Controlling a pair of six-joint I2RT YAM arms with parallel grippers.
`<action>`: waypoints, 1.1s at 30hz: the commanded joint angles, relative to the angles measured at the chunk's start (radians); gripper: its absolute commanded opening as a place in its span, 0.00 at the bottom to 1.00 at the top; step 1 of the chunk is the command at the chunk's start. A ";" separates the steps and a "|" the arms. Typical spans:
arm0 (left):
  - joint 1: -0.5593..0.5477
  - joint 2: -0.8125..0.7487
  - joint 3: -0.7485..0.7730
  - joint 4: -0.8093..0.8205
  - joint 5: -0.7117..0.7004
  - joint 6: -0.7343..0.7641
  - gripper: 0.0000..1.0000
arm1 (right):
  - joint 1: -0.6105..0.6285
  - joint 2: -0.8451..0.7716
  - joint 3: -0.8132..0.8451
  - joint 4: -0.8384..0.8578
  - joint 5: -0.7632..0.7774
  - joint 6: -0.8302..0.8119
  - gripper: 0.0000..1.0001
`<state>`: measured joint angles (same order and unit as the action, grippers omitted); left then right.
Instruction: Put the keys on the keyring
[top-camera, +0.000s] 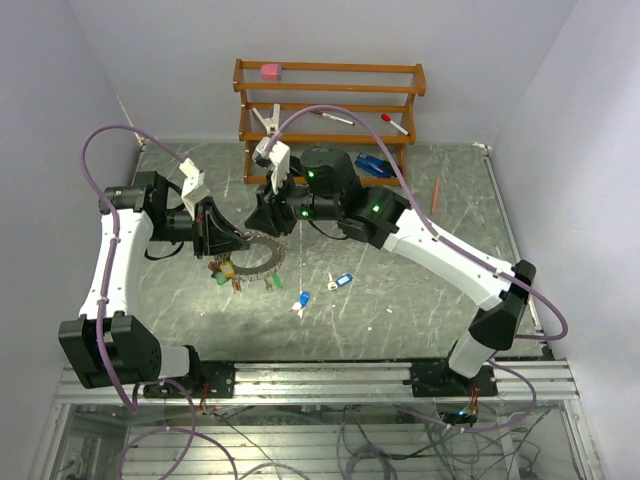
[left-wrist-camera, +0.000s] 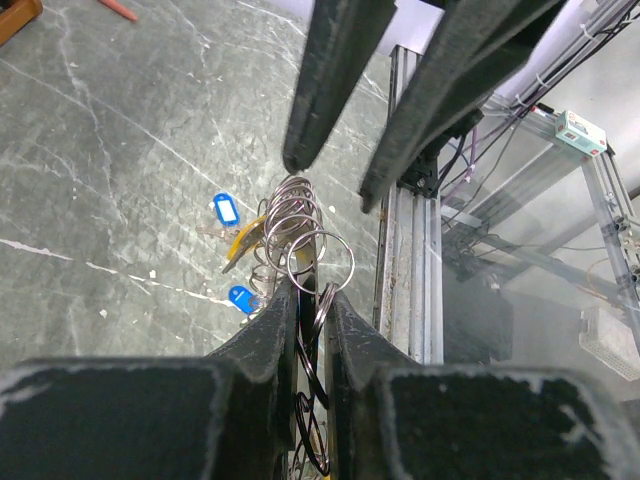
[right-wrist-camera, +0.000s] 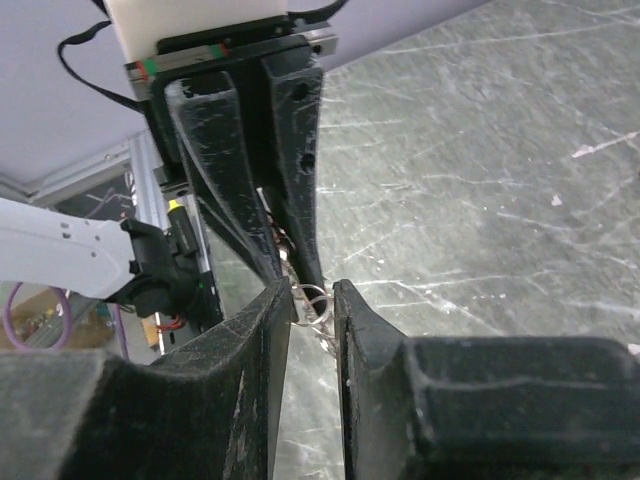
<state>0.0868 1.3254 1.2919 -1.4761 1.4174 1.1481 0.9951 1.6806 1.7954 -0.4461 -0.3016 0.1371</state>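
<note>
The keyring (top-camera: 268, 262) is a grey ridged ring held well above the table between the two arms. My left gripper (top-camera: 228, 242) is shut on its left rim; in the left wrist view (left-wrist-camera: 312, 292) the ring runs edge-on between the jaws, with several small split rings (left-wrist-camera: 300, 225) bunched on it. Keys with green, red and orange tags (top-camera: 226, 275) hang below it. My right gripper (top-camera: 272, 222) is over the ring's far rim, jaws a narrow gap apart with nothing between them yet. Two blue-tagged keys (top-camera: 303, 300) (top-camera: 342, 282) lie loose on the table.
A wooden rack (top-camera: 330, 100) stands at the back with a pink block (top-camera: 269, 71) and pens. A blue stapler (top-camera: 372, 163) lies on its bottom level and an orange pen (top-camera: 436, 193) lies to the right. A metal rail (top-camera: 350, 375) runs along the near edge.
</note>
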 joint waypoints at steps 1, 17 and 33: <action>-0.009 -0.007 0.000 -0.016 0.041 0.027 0.07 | 0.021 -0.011 0.032 0.021 -0.037 -0.003 0.24; -0.021 -0.028 0.028 -0.016 0.046 -0.011 0.07 | 0.043 0.035 0.021 0.030 -0.073 -0.002 0.19; -0.028 -0.037 0.033 -0.016 0.046 -0.020 0.07 | 0.043 0.042 0.009 0.030 -0.085 -0.007 0.00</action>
<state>0.0681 1.3094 1.2934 -1.4788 1.3987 1.1271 1.0309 1.7287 1.7988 -0.4339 -0.3733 0.1341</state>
